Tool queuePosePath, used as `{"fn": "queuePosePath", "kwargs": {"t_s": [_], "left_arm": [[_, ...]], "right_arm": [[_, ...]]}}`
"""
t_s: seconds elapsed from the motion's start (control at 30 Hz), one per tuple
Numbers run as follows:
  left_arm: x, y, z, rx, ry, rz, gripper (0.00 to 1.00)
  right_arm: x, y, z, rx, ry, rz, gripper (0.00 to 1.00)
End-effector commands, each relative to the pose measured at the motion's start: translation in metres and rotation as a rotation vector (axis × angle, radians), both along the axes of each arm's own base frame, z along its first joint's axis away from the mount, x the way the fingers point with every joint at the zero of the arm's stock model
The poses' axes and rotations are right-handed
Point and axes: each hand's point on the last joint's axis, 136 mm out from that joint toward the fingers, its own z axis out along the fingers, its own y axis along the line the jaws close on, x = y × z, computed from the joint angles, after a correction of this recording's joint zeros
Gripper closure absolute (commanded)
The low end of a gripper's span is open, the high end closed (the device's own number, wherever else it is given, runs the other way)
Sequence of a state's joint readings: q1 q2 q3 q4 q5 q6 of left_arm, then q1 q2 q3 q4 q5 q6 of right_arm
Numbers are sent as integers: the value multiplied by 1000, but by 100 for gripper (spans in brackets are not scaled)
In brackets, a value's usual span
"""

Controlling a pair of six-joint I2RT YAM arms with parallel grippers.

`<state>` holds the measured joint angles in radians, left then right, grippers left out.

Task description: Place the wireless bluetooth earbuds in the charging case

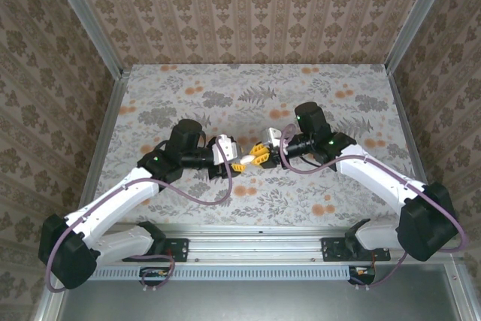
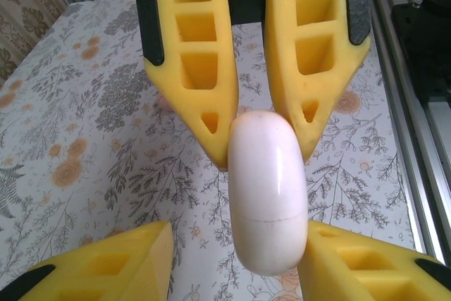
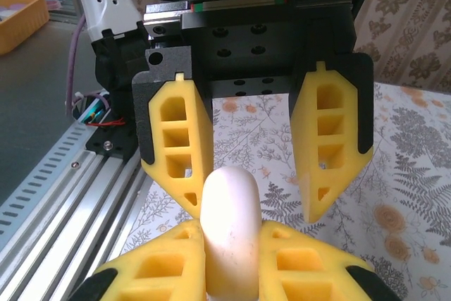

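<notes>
Progress looks early to us: the right gripper [image 3: 231, 230] is clamped on one end of the white charging case [image 2: 268, 195], the left gripper [image 3: 254, 206] stands open around the other end, and we judge the case closed, its earbuds yet to go in.

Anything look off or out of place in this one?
The white charging case is pinched by one end in the right gripper above the table, lid seam closed, which is expected this early before an insertion. The left gripper stands open around its other end. Nothing looks damaged.
</notes>
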<state>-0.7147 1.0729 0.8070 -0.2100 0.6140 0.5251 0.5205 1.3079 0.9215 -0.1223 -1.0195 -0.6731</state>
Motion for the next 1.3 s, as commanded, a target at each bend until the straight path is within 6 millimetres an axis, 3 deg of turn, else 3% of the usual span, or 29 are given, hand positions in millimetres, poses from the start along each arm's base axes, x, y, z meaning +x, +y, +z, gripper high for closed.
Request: {"fn": "queuePosePath", "kwargs": {"t_s": [0.0, 0.57, 1.27], "left_arm": [[-8, -4, 14, -56, 4, -36, 51], [-10, -4, 16, -86, 36, -36, 52], [-15, -13, 19, -95, 63, -102, 59]], "right_arm": [[-8, -1, 11, 45, -10, 27, 85], [-2, -11, 9, 81, 85, -41, 86], [-11, -11, 18, 107, 75, -5, 86]]}}
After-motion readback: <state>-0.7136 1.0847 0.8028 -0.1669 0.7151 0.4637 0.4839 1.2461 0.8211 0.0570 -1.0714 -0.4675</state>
